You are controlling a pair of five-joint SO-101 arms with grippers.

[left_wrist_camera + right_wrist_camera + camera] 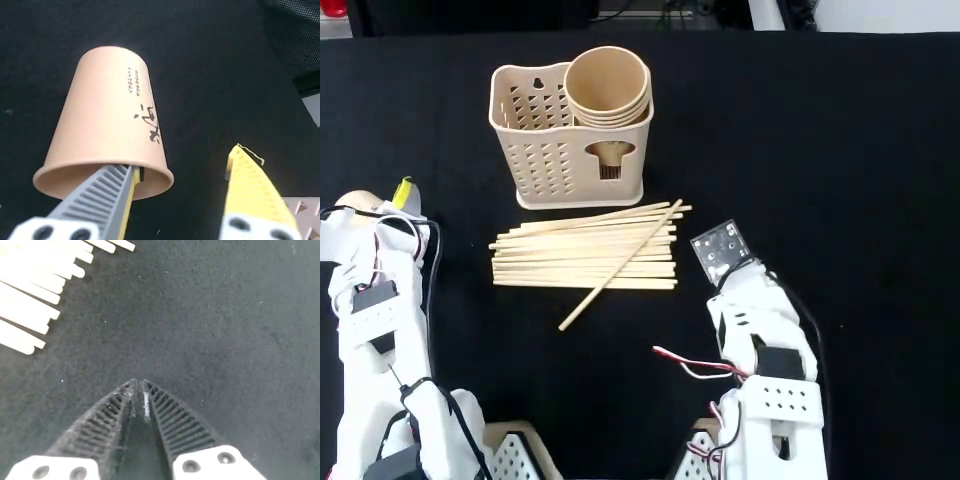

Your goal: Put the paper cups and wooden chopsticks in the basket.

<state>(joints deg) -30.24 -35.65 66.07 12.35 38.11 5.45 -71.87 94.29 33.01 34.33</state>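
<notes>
a black cloth covers the table from edge to edge, with a strip of room showing along the far side. toward the far middle stands the beige perforated basket, upright. a stack of paper cups sits in the half of it that lies to the right in the high view, mouths up, their rims rising above the basket's wall.

just in front of the basket lies the bundle of wooden chopsticks, flat on the cloth and roughly side by side, running left to right. one loose chopstick lies slantwise across the bundle, its near end sticking out onto bare cloth.

the left arm is at the left edge of the table, well apart from the basket. its end effector is open: the grey finger reaches into the mouth of a single paper cup, while the yellow finger stands off to the side, clear of the cup's wall. the cup is tilted, base pointing away from the wrist.

the right arm is near the bundle's right end. its end effector is closed on nothing, the two ribbed fingers pressed together above bare cloth, with the chopstick ends nearby.
</notes>
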